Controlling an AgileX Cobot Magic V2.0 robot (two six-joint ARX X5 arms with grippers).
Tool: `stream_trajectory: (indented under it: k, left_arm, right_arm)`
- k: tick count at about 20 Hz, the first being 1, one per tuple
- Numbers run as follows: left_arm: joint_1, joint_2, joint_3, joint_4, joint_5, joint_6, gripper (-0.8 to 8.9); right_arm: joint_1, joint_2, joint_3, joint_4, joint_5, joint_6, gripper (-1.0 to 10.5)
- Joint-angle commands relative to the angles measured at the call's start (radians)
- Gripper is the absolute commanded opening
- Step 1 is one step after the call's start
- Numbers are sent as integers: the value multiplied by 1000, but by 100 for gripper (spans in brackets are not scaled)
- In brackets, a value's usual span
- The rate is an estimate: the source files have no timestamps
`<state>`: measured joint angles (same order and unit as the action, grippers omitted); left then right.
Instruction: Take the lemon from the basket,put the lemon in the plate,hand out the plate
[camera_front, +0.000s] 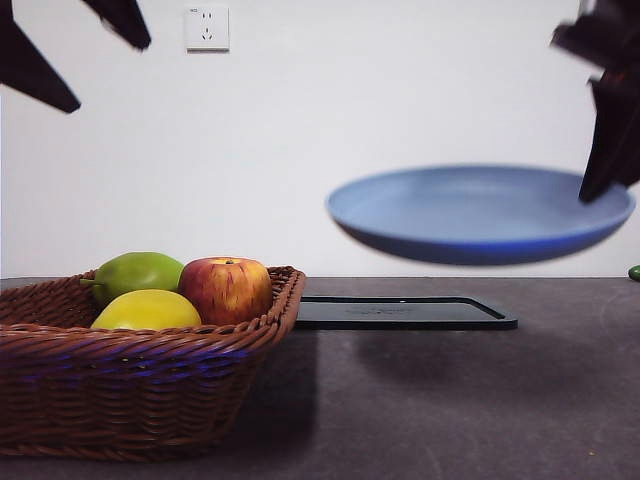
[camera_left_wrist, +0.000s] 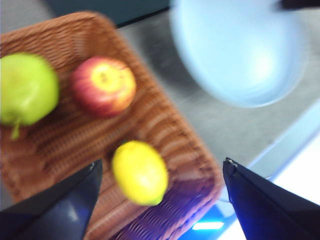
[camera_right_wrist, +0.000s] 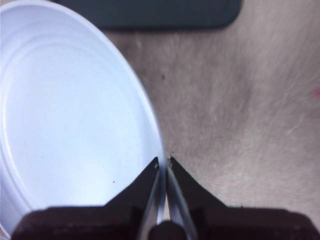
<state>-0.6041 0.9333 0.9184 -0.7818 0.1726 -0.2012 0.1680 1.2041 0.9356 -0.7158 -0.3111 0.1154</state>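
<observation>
A robot test bench set up like a bit of kitchen

A bare white wall (camera_front: 350, 110) with one white power socket (camera_front: 207, 28) stands behind a plain dark grey table (camera_front: 450, 400); black robot arm parts (camera_front: 610, 110) hang over staged household props: a wicker basket (camera_front: 120, 390) of fruit, a blue plate (camera_front: 470, 215) and a flat black tray (camera_front: 405, 313), with no home furnishings in sight

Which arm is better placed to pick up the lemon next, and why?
The left. Its open claw hangs above the lemon in the basket. The right claw is shut on the rim of the plate, holding it in the air.
</observation>
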Motion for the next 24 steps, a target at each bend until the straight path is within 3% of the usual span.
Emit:
stream_trajectory:
  k: [1,4,11,18,24]
  left_arm:
    - [-24,67,19,-28,-42,-61,417]
    - [-44,185,19,-23,-35,-114,417]
    - [-113,420,19,31,-50,-149,417]
    - [-117,536,19,77,-122,-166,417]
    - [-116,562,19,94,-124,-160,413]
  right_arm:
    - [1,-51,16,-6,-3,1,5]
    - [1,-101,16,-16,-3,8,5]
    - [1,-119,16,-58,-4,10,5]
    - [2,-119,16,-77,-5,10,5]
    - [2,-119,16,-78,-5,7,5]
